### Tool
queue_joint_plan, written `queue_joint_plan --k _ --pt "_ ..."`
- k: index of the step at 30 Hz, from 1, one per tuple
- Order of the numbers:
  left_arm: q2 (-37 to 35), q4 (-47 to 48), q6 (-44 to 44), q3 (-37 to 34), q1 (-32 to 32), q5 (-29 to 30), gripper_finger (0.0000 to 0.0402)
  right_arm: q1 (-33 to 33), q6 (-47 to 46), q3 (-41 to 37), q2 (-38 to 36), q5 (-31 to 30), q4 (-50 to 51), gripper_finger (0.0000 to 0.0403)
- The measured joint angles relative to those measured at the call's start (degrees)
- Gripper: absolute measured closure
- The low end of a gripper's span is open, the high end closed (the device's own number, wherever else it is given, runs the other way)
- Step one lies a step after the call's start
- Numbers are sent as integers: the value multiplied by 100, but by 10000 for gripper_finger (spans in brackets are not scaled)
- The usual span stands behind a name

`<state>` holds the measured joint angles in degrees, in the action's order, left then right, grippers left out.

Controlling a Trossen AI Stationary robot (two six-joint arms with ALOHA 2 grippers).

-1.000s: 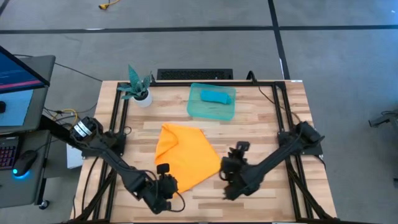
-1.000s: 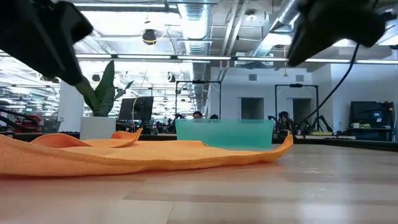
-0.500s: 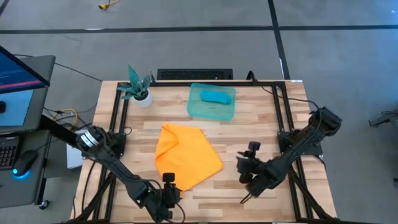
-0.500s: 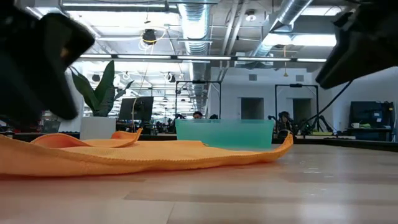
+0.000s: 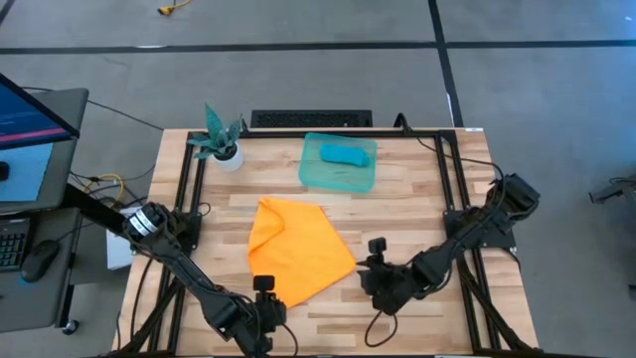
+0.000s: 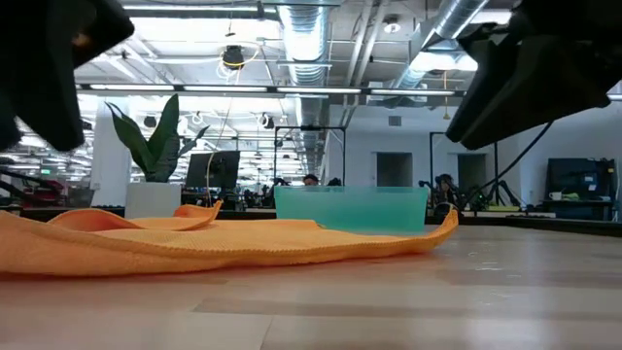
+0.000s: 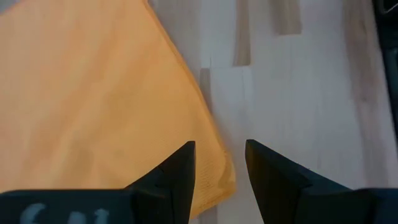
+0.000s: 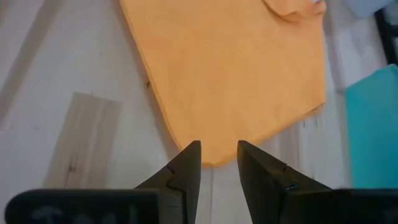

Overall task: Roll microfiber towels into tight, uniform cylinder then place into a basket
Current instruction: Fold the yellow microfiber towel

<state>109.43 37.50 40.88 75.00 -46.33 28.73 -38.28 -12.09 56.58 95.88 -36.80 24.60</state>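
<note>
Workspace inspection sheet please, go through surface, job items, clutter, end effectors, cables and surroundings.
Surface: wooden table, dry.
Job items: orange towel lying flat, one corner folded over, unrolled; turquoise towel rolled inside basket.
Clutter: potted plant at far left corner.
End effectors: left end effector open, above the towel's near corner; right end effector open, beside the towel's right corner; neither holds anything.
Cables: yellow cable on floor.
Surroundings: monitor at left.

You see a bright orange towel [image 5: 296,247] on the pale striped-wood counter [image 5: 417,189], a turquoise towel [image 5: 346,152] in the translucent teal-green basket [image 5: 320,176], and a white pot [image 5: 230,156] with teal leaves.
</note>
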Motion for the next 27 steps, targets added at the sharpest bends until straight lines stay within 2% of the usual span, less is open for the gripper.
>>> queue_joint_plan --k 5,10,21,27 --pt "35 -267 -25 -89 2 -155 268 146 -46 -1 0 316 13 276" --pt "44 -382 304 -427 0 -144 268 295 -283 -1 0 685 14 276" --pt "46 -1105 380 -964 26 -254 268 471 -305 -1 0 698 -5 276" --pt "46 -1552 345 -1139 63 -253 270 505 -757 -1 0 706 -7 276"
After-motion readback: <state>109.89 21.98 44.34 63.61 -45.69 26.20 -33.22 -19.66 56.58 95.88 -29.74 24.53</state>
